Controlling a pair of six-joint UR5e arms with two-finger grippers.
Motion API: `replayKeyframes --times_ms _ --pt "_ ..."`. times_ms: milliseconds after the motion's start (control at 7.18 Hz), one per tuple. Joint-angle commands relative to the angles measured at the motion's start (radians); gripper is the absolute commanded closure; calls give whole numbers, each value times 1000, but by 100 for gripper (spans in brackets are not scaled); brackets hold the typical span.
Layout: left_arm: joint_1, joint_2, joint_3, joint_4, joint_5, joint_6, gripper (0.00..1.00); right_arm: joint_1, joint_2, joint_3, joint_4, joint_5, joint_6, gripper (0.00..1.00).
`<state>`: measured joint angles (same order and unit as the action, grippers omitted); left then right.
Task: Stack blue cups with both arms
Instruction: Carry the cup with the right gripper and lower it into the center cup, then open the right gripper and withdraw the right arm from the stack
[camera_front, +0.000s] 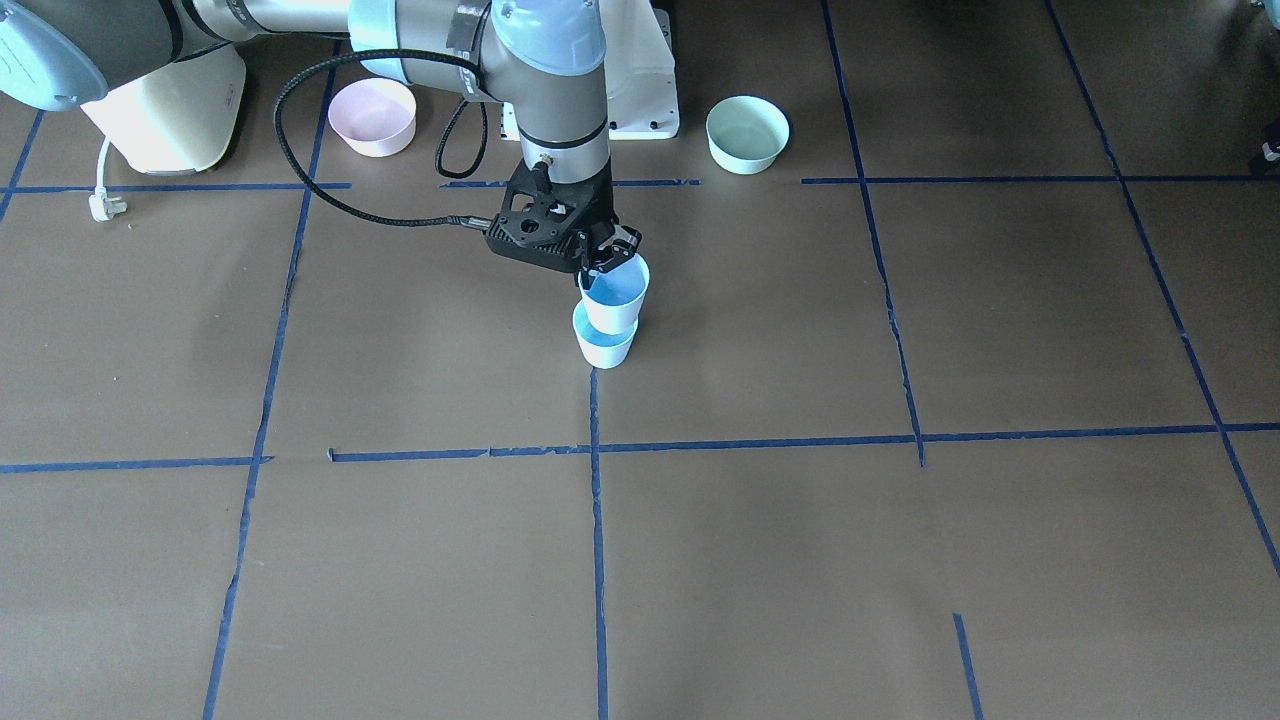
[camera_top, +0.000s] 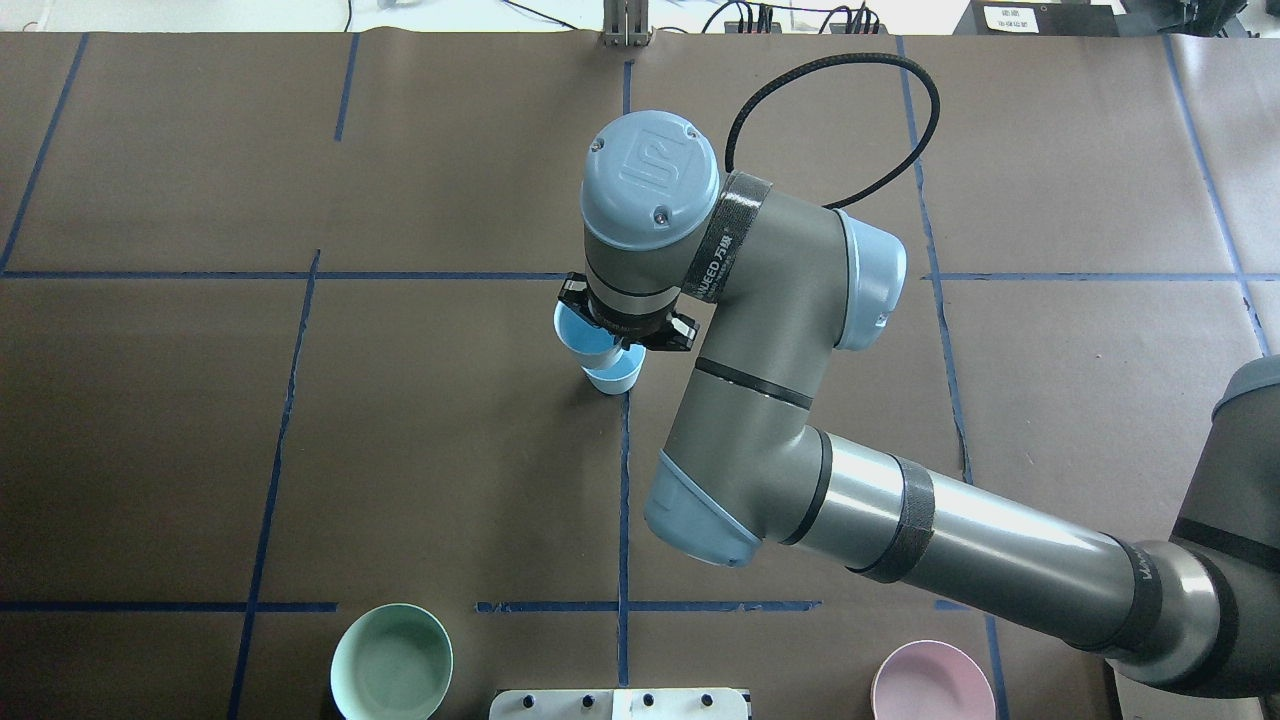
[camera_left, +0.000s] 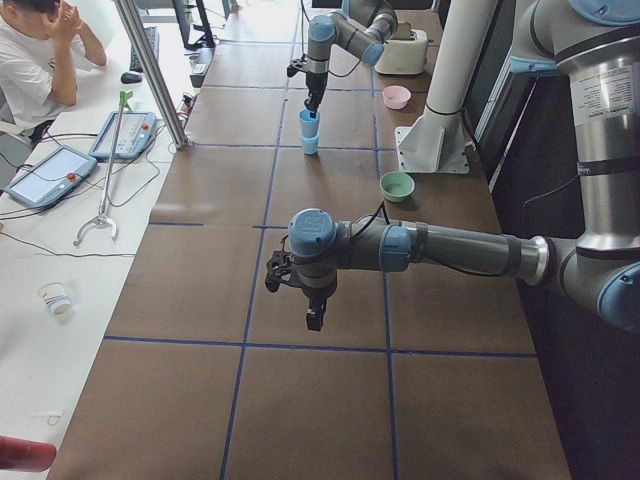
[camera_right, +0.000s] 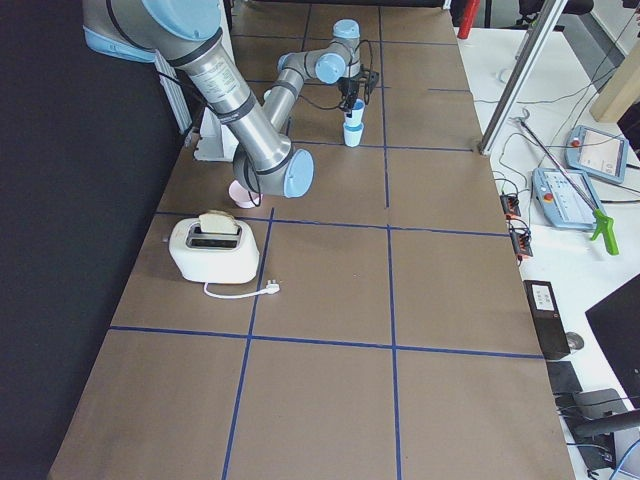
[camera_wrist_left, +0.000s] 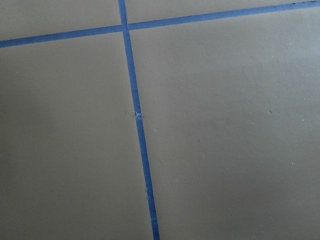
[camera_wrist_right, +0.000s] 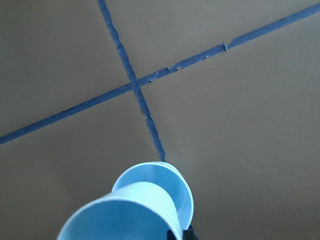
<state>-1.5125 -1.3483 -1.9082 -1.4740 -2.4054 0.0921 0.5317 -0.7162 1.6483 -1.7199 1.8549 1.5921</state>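
Note:
Two pale-blue cups are at the table's middle. The lower cup (camera_front: 603, 346) stands on the brown table. The upper cup (camera_front: 615, 293) is tilted, and its base is at the lower cup's mouth. My right gripper (camera_front: 605, 262) is shut on the upper cup's rim from above. In the overhead view the right wrist covers part of the upper cup (camera_top: 577, 330). The right wrist view shows the held cup (camera_wrist_right: 122, 217) close in front of the lower cup (camera_wrist_right: 186, 196). My left gripper (camera_left: 313, 318) hangs over bare table far from the cups; I cannot tell if it is open or shut.
A pink bowl (camera_front: 373, 115) and a mint-green bowl (camera_front: 747, 133) stand either side of the white pedestal (camera_front: 645, 95). A toaster (camera_front: 170, 110) with its plug (camera_front: 105, 205) is at the robot's right. A seated operator (camera_left: 40, 60) is beside the table.

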Motion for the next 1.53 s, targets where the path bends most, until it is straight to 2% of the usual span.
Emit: replayKeyframes --times_ms 0,139,418,557,697,836,975,1115,1254,1393 --pt "0 0 -2 0 -1 0 0 -1 -14 2 2 1 -12 94" --pt "0 0 -5 0 0 0 0 -8 -20 5 3 -3 -21 1" --pt "0 -2 -5 0 -1 0 0 -7 -12 11 2 -11 -52 0" --pt "0 -2 0 0 0 0 0 8 -50 49 3 1 -143 0" --pt "2 -2 1 1 0 -3 0 69 -125 103 5 62 -281 0" --pt "2 0 5 3 6 -3 0 179 -202 128 5 193 -417 0" --pt "2 -2 26 1 9 1 0 288 -289 146 5 287 -618 0" --pt "2 -6 49 1 8 1 0 404 -383 148 3 350 -858 0" --pt "2 -11 66 0 8 8 0 538 -488 148 5 457 -1091 0" --pt "2 -14 64 0 6 11 0 659 -617 151 5 505 -1338 0"
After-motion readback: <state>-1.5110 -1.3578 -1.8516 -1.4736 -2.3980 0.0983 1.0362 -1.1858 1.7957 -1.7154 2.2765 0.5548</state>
